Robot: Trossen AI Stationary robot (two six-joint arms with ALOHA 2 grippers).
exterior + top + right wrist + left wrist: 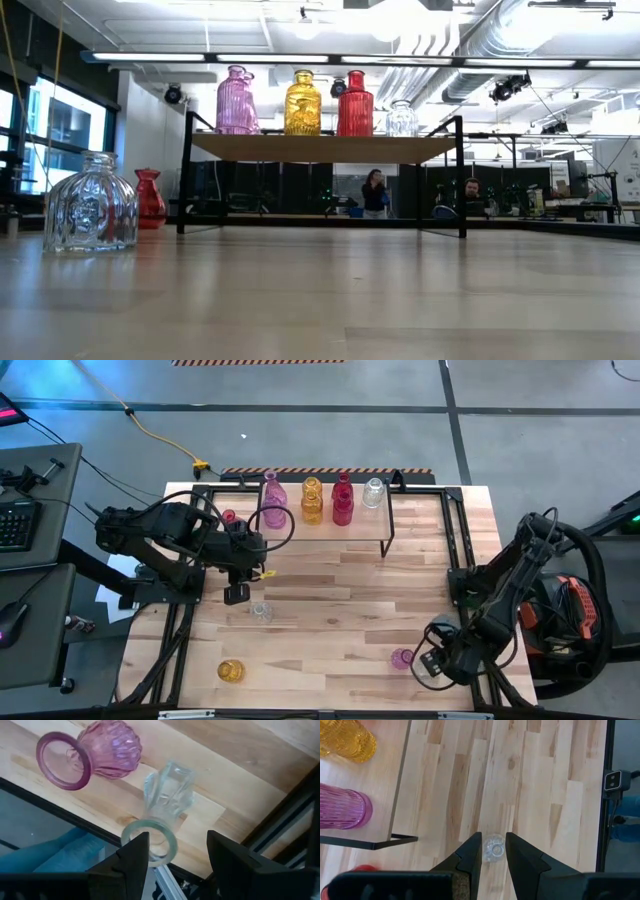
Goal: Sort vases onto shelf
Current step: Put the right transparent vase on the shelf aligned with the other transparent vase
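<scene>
On the shelf stand two pink vases, two yellow vases, two red vases and a clear vase. My left gripper hangs high over the table, narrowly open and holding nothing. A small clear vase stands upright far below it. My right gripper is open at the table's near right corner, pointing down. It is over a second clear vase, whose rim lies beside one finger. A pink vase stands just next to it. My right gripper has one finger in front of the clear vase's rim in the right wrist view. I cannot tell whether it touches the rim. The vase stands on the table at its edge.
A red vase stands on the table left of the shelf, and a yellow vase near the front left. Black frame rails run along the table's sides. The middle of the table is bare wood.
</scene>
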